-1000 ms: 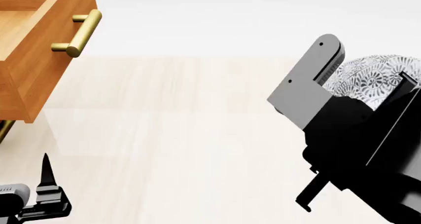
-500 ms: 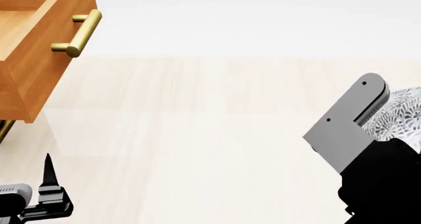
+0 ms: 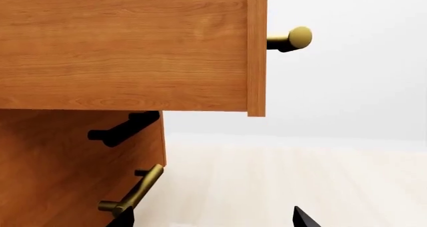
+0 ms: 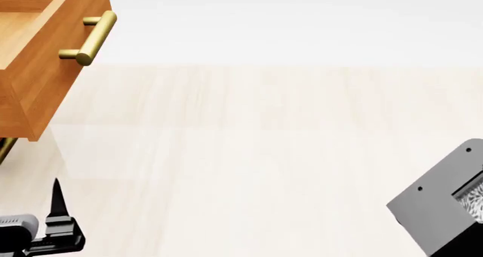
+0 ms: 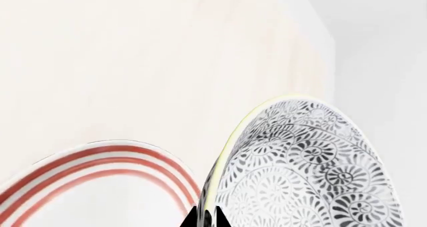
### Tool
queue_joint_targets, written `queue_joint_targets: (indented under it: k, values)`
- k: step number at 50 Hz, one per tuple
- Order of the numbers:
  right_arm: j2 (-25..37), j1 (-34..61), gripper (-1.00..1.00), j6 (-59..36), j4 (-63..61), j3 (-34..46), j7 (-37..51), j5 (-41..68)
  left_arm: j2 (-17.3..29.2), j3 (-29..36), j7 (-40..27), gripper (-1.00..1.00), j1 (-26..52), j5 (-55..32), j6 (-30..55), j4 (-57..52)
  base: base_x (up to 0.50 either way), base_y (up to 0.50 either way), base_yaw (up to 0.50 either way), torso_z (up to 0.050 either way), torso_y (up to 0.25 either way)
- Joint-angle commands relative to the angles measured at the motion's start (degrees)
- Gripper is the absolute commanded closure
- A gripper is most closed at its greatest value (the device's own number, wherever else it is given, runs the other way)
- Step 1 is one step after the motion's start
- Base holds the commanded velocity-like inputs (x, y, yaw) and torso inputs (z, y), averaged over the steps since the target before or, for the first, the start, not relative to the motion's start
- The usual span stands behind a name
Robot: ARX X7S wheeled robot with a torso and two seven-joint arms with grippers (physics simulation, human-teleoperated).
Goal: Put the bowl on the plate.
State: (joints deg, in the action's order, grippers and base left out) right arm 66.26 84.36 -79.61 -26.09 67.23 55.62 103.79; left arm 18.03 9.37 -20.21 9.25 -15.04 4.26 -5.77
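Note:
In the right wrist view the bowl [image 5: 313,172], white with a fine grey floral pattern, fills one side of the picture. My right gripper [image 5: 205,220] is shut on its rim, one fingertip on each side of the wall. Beside the bowl lies the plate [image 5: 87,159], white with red rings, only part of it in view. I cannot tell whether the two touch. The head view shows just a sliver of the bowl [image 4: 475,199] behind the right arm's grey bracket [image 4: 441,197] at the lower right corner. My left gripper [image 3: 213,223] is open, with nothing between its fingers.
A wooden cabinet stands at the left with its top drawer [image 4: 38,59] pulled out, brass handle [image 4: 90,37] sticking forward. The left wrist view looks under that drawer [image 3: 133,47] at a lower brass handle [image 3: 133,194]. The pale tabletop [image 4: 249,155] stretches between the arms.
In the head view the right arm with the bowl has dropped down and to the right, almost out of the picture. The left arm has not moved.

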Motion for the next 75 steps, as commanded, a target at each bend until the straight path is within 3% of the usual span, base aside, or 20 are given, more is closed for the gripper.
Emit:
queue_joint_targets:
  k: [1, 42, 56, 75]
  values:
    - [2.9, -0.7, 1.0, 2.0, -2.8, 0.3, 3.5, 1.6, -0.4, 0.3, 0.3, -1.0, -0.4, 0.4, -2.5, 2.4, 0.0, 0.0, 0.0, 0.0, 0.0]
    - [7.8, -0.9, 1.0, 4.2, -6.1, 1.0, 6.9, 5.0, 0.0, 0.8, 0.2, -1.0, -0.1, -0.3, -3.1, 3.1, 0.0, 0.0, 0.0, 0.0, 0.0]
    - [7.0, -5.5, 1.0, 9.4, -8.0, 1.7, 3.4, 0.4, 0.1, 1.1, 0.1, -1.0, -0.3, -0.3, -3.6, 3.5, 0.0, 0.0, 0.0, 0.0, 0.0]
    - [7.8, -11.3, 1.0, 14.1, -13.3, 4.4, 6.4, -0.9, 0.2, 1.5, 0.0, -1.0, 0.1, -0.4, -3.6, 4.0, 0.0, 0.0, 0.0, 0.0, 0.001]
